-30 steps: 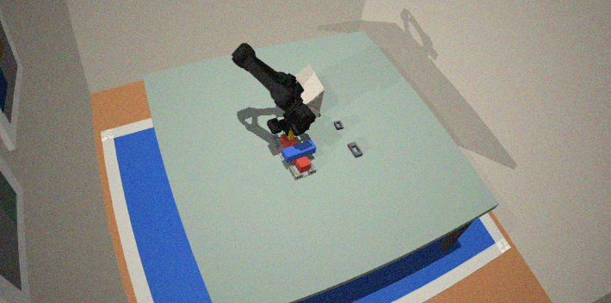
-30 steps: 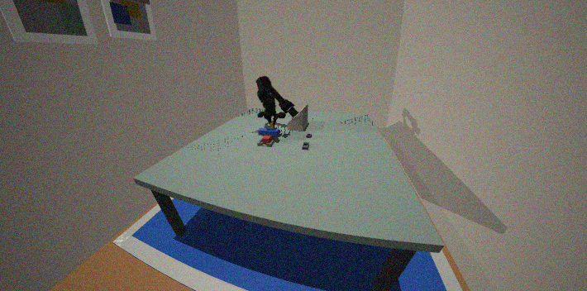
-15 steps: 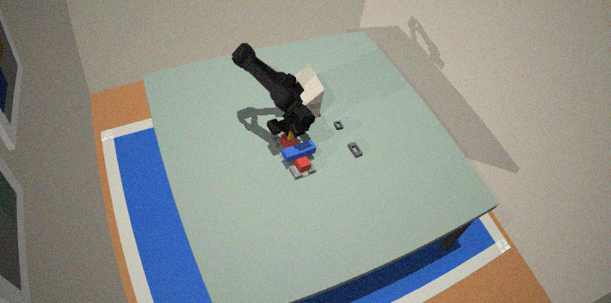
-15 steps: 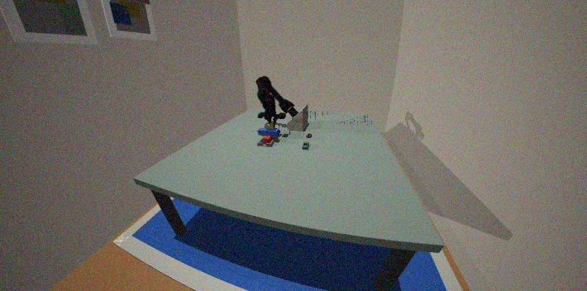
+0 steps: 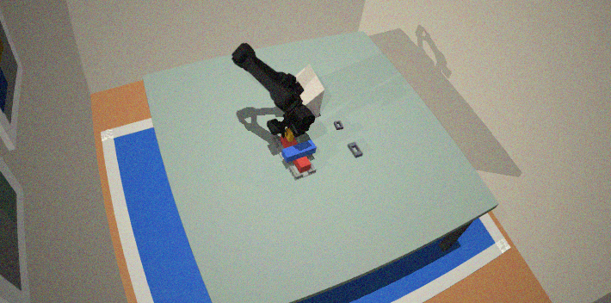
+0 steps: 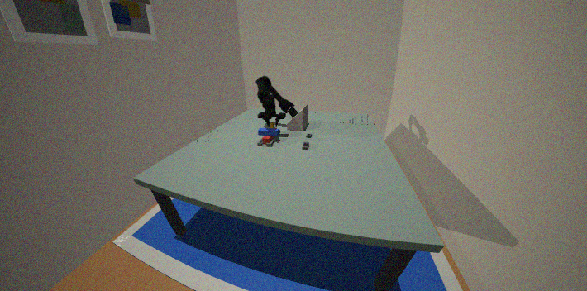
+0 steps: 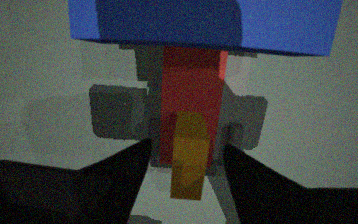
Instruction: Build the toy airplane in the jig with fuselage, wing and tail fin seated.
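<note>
The tabletop (image 5: pixel 241 217) spreads out on all sides beneath the hand. The arm (image 5: pixel 275 83) slopes down from behind to the hand (image 7: pixel 185 165), which hangs low over the tail end of the plane. Beside the arm, behind the hand, stands a pale wedge (image 5: pixel 311 88).

Just ahead of the hand, the blue wing (image 7: pixel 205 22) lies crosswise on top of the red fuselage (image 7: pixel 192 85), and appears to sit down on it. The fuselage runs straight away from the hand and lies in the grey cradle (image 7: pixel 117 111), whose blocks show on either side of it.

Between the fingers stands the yellow fin (image 7: pixel 190 155), upright on the fuselage's near end. The hand is open: both fingers stand apart from the fin, with a gap on each side, so it grips nothing.

Off to one side, well apart from the hand, two small grey holders (image 5: pixel 354 149) lie on the tabletop.
</note>
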You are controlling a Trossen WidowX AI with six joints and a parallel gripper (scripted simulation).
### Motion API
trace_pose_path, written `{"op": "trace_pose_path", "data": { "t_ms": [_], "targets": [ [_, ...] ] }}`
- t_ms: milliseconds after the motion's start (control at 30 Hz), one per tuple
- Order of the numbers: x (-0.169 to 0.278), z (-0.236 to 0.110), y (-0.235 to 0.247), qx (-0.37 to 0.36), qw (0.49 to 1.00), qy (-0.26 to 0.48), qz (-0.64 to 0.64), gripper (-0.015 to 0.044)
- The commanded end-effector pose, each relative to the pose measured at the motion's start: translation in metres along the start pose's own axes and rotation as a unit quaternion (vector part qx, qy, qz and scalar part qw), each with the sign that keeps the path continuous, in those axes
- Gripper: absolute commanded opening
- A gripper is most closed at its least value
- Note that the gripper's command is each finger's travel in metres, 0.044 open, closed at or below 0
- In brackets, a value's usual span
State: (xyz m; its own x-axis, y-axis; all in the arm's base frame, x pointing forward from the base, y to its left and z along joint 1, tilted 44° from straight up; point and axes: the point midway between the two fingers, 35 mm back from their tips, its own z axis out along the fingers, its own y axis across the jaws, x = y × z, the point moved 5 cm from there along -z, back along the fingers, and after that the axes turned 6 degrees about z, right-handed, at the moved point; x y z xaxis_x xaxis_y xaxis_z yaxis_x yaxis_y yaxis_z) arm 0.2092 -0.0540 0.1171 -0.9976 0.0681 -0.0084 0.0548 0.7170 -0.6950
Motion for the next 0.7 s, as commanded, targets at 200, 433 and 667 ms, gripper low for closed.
{"op": "trace_pose_path", "data": {
  "t_ms": [200, 433, 667],
  "targets": [
    [-0.001, -0.081, 0.002, -0.002, 1.0, 0.0, -0.001, 0.026],
    [-0.005, -0.091, 0.003, 0.0, 1.0, 0.0, -0.001, 0.026],
    [-0.005, -0.091, 0.002, 0.0, 1.0, 0.0, -0.001, 0.026]
  ]
}}
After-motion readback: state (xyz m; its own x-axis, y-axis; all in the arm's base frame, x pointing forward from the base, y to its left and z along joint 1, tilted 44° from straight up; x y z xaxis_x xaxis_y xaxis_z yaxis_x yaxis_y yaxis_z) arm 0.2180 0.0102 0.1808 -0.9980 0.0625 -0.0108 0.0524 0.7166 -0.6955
